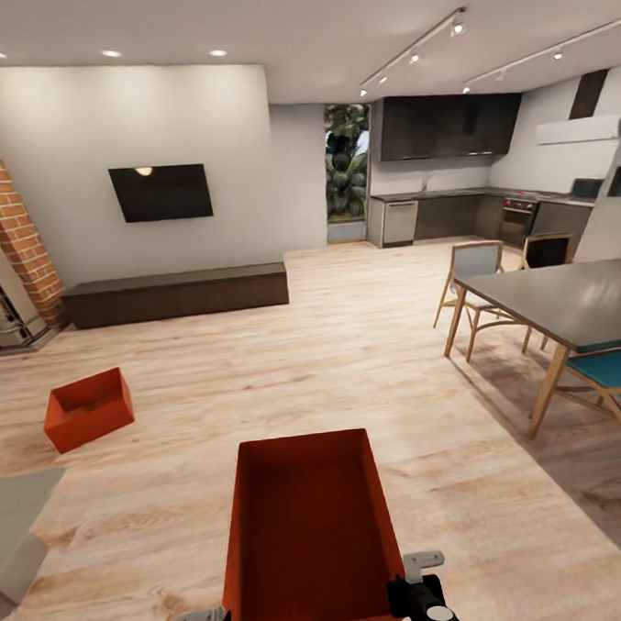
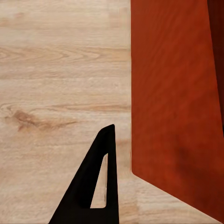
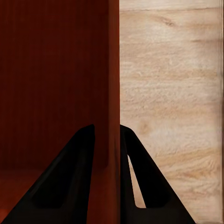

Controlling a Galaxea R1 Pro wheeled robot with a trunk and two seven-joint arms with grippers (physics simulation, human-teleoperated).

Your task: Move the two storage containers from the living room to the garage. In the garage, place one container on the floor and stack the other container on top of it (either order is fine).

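Presently, right tool (image 3: 106,140) pinches the near container (image 1: 310,531) wall; left tool (image 2: 100,177) state undeterminable. Second container (image 1: 88,409) sits on wood floor (image 1: 349,345).

Bright, even render lit by ceiling spotlights (image 1: 111,53) at twelve o'clock; soft shadows, slight edge stretching, no blur.

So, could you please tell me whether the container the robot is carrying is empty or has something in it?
Empty. The head view looks straight into the held container and shows only its bare red-orange bottom and inner walls.
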